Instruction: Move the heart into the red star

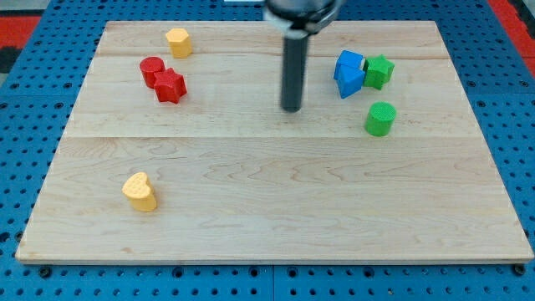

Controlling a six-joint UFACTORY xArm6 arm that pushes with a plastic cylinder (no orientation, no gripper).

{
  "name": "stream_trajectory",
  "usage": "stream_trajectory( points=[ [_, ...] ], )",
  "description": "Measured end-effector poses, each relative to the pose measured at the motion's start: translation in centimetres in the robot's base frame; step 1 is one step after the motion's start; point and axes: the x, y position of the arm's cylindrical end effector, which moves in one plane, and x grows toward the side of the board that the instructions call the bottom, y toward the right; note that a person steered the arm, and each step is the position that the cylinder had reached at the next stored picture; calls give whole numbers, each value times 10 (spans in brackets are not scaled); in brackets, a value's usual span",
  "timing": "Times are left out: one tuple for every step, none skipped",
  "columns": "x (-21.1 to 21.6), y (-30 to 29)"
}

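A yellow heart block (140, 191) lies at the view's lower left of the wooden board (276, 209). A red star block (170, 85) lies at the upper left, touching a red round block (151, 70) just above and left of it. My tip (291, 108) rests on the board in the upper middle, far to the right of the red star and far up and right of the heart. It touches no block.
A yellow hexagon-like block (178, 41) sits near the top left edge. At the upper right are a blue block (349, 73), a green star block (379, 71) beside it, and a green round block (380, 119) below. Blue pegboard surrounds the board.
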Motion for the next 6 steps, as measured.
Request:
stream_trajectory(
  points=[
    [65, -33],
    [145, -103],
    [146, -177],
    [108, -179],
    [75, -175],
    [102, -177]
  ],
)
